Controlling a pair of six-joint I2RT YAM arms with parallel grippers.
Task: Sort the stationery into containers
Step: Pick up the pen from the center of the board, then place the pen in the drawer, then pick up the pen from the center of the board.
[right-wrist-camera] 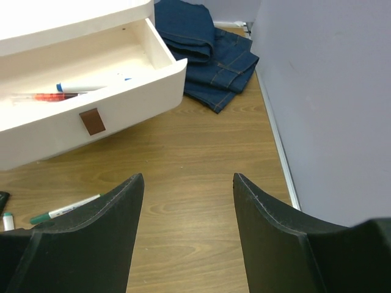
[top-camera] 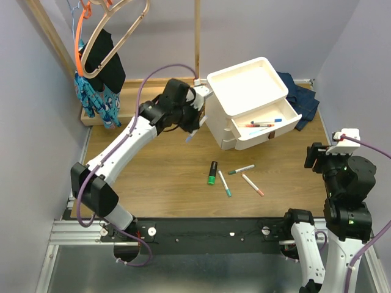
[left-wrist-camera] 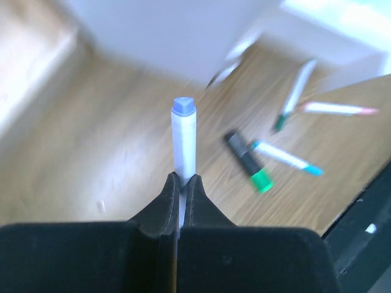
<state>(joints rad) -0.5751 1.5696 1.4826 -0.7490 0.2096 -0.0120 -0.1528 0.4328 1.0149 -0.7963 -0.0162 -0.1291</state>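
Note:
My left gripper [top-camera: 193, 129] hovers just left of the white drawer unit [top-camera: 244, 85] and is shut on a pale blue tube [left-wrist-camera: 183, 137], which sticks out past the fingertips [left-wrist-camera: 173, 183]. The unit's top drawer [top-camera: 292, 116] stands pulled out, with a blue-capped marker [right-wrist-camera: 85, 86] and a red-orange one [right-wrist-camera: 43, 96] lying inside. On the table in front lie a thick black-and-green marker [top-camera: 212, 173] and three slim markers: green-capped [top-camera: 241, 169], teal-capped [top-camera: 225, 183] and orange-capped [top-camera: 252, 184]. My right gripper [right-wrist-camera: 186, 183] is open over bare wood near the right wall, holding nothing.
Folded jeans [top-camera: 300, 97] lie behind the unit on the right. A wooden clothes rack with hangers and hanging garments [top-camera: 101, 67] fills the back left corner. Lilac walls close in on both sides, and the right arm [top-camera: 345, 183] stands by the right wall.

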